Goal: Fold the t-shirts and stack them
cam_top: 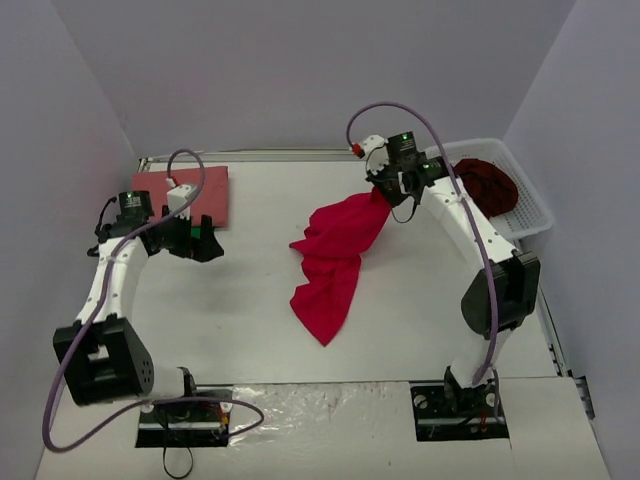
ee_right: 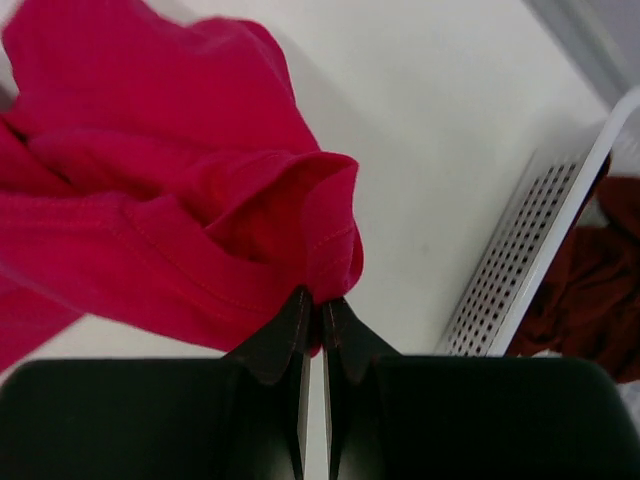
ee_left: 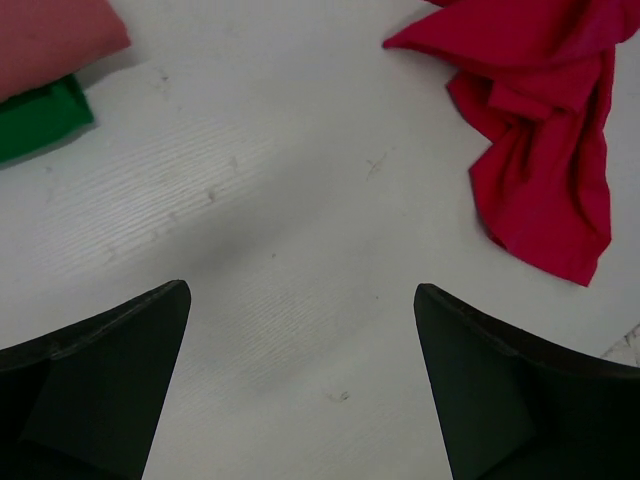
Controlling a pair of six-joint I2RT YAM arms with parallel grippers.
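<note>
Gripper, right: closed on crimson t-shirt edge; cloth is lifted, trailing onto table
Gripper, left: spread wide; nothing is held

Left gripper: black fingers spread wide over white table, nothing between them. Crumpled bright crimson cloth t-shirt lies upper right. Dull salmon-red cloth shirt fills the top-left corner, with a green flat piece touching its lower edge.
</note>
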